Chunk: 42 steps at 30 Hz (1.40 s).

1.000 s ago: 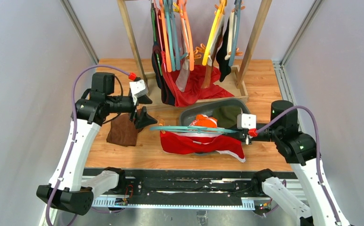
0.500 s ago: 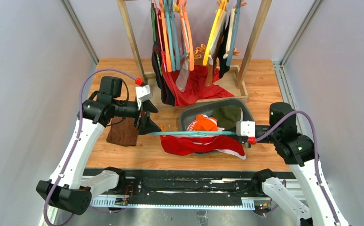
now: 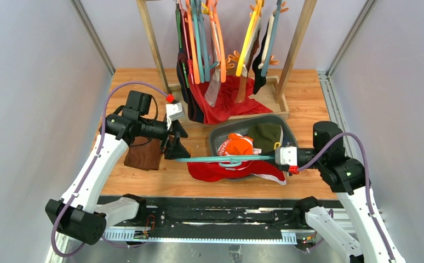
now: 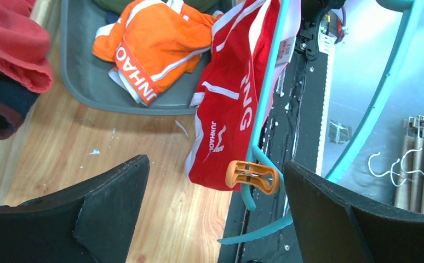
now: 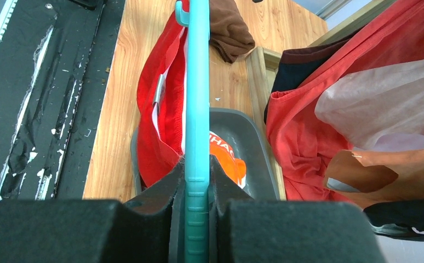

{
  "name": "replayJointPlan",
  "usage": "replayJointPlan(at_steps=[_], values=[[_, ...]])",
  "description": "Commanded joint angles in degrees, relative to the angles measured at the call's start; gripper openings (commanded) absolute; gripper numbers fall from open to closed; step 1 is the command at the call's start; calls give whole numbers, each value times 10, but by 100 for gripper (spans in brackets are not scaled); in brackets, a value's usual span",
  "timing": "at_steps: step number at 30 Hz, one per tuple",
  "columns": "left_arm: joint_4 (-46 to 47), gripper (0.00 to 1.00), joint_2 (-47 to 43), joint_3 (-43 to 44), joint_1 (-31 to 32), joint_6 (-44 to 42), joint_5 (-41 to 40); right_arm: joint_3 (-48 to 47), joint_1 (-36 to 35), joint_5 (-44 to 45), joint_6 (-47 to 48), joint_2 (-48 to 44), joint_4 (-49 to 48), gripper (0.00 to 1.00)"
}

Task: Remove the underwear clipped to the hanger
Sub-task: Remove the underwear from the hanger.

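The right gripper (image 3: 275, 158) is clamped narrowly on the right end of the teal hanger (image 3: 221, 159), holding it level over the near side of the counter (image 3: 160, 176). The red underwear (image 3: 215, 171) with white trim hangs from the hanger. An orange clip (image 4: 252, 176) sits at its left corner. The left gripper (image 3: 175, 142) is spread wide just beside that end, holding nothing.

Wooden table (image 3: 308, 93) with grey tub (image 3: 216, 137), dark brown cloth (image 3: 143, 156), wooden rack base (image 3: 282, 107), part of red briefs (image 3: 215, 171)
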State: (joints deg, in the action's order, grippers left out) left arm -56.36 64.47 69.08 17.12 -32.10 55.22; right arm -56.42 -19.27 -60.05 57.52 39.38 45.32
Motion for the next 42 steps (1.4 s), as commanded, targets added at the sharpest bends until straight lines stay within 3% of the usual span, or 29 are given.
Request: replayJointPlan(at_steps=[1, 37, 42], values=[[-8, 94, 5, -11, 6, 16, 19, 12, -18, -3, 21, -8, -17, 0], [-8, 58, -13, -6, 6, 19, 41, 5, -18, -41, -40, -7, -48, 0], [-8, 49, -12, 4, 6, 23, 42, 6, -18, -41, -47, -3, -56, 1]])
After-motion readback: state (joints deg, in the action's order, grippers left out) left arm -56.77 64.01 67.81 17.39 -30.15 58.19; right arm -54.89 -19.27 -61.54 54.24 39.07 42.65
